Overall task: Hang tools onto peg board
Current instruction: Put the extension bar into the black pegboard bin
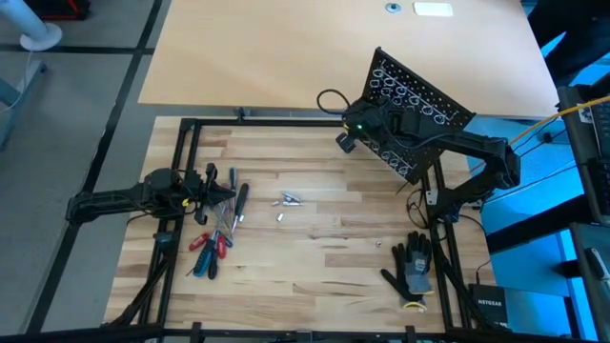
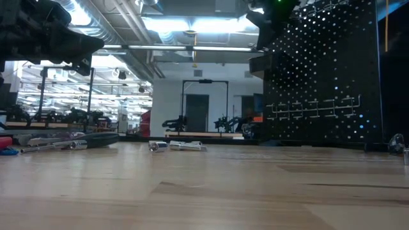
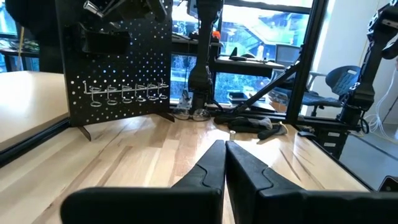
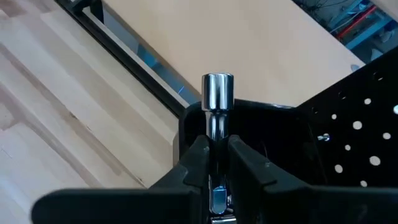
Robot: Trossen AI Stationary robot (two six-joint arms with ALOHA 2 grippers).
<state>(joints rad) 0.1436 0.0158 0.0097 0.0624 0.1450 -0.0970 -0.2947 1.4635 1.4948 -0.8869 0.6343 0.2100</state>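
Over by the peg board: the right gripper [image 1: 355, 127] is hovering at the near-left edge of the black perforated peg board [image 1: 422, 101], which is standing at the back right of the wooden table [image 1: 315, 257] and sitting angled in the high view.
Right claw: it's clamping a shiny silver metal bit [image 4: 217, 99] between its fingers [image 4: 198, 155]; the bit's round socket-like end is sticking out past the fingertips, pretty much upright in the wrist view, right beside the board's edge.
Peg board details: rows of silver wire ring holders [image 3: 124, 93] are running across its face, and thin legs are propping it on the table. Nothing is hanging in the rings yet.
Left side: the left gripper [image 1: 215, 187] is waiting near the left edge of the table, just above the pile of tools.
Left claw: its fingers [image 3: 214, 165] are pressing together with nothing between them.
Tools: a bunch of screwdrivers [image 1: 214, 243] with red, blue and black handles is lying on the left part of the table, close to the left gripper.
Loose bits: a few small silver metal bits [image 1: 287, 201] are lying around the middle of the table, well apart from the board.
Other stuff: a black-and-grey work glove [image 1: 413, 265] is lying at the near right.
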